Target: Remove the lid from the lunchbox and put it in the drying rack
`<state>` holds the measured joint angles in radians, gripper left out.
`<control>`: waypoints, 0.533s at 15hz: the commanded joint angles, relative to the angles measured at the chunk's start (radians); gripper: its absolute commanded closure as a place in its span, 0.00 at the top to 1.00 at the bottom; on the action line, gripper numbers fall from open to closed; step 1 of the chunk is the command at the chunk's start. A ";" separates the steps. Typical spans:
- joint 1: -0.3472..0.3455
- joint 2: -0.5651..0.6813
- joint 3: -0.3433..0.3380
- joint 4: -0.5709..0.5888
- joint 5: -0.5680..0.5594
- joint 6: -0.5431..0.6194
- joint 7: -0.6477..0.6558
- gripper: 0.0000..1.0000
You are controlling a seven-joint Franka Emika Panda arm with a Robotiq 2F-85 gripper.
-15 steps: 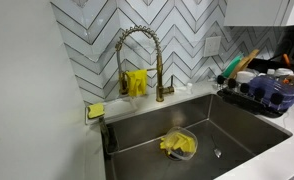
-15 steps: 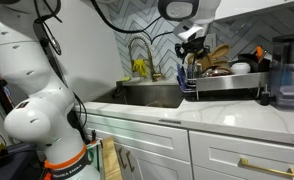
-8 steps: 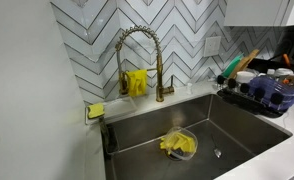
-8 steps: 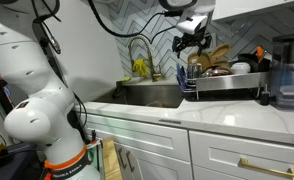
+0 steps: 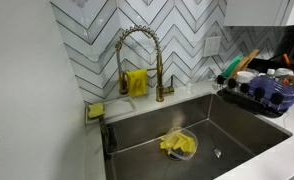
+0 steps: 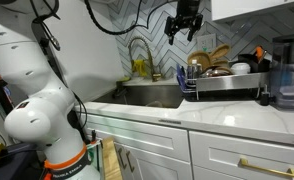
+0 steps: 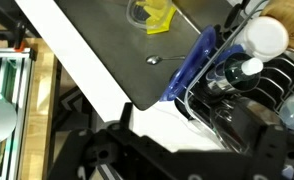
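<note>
The clear lunchbox [image 5: 178, 145] lies in the steel sink [image 5: 237, 125] with a yellow thing inside and no lid on it; the wrist view shows the lunchbox [image 7: 152, 15] at its top edge. A blue lid [image 7: 194, 62] stands on edge at the sink-side end of the drying rack [image 7: 249, 75]. That end of the drying rack [image 6: 223, 84] also shows in an exterior view, on the counter. My gripper [image 6: 183, 30] hangs high above it, open and empty. In the wrist view the gripper [image 7: 187, 145] is a dark shape along the bottom edge.
A gold faucet [image 5: 137, 55] with a yellow cloth [image 5: 137, 82] stands behind the sink. A yellow sponge [image 5: 95, 111] sits at its back corner. The rack [image 5: 262, 95] holds bowls, bottles and utensils. The white counter [image 6: 227, 112] runs along the front.
The gripper opened at the rack's sink-side end, then rose up and away from it. The lid stays in the rack. The lunchbox has not moved.
</note>
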<state>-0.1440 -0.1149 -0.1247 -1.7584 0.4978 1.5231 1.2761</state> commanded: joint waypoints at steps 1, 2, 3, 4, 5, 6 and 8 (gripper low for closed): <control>0.015 0.000 0.012 0.083 -0.101 -0.107 -0.105 1.00; 0.018 -0.006 0.019 0.094 -0.128 -0.116 -0.138 1.00; 0.022 -0.006 0.025 0.114 -0.152 -0.137 -0.170 1.00; 0.026 -0.014 0.031 0.117 -0.175 -0.144 -0.207 1.00; 0.032 -0.020 0.038 0.130 -0.195 -0.156 -0.242 1.00; 0.038 -0.029 0.044 0.129 -0.214 -0.154 -0.282 1.00; 0.046 -0.041 0.054 0.134 -0.248 -0.147 -0.368 1.00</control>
<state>-0.1116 -0.1285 -0.0827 -1.6278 0.3093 1.3947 1.0166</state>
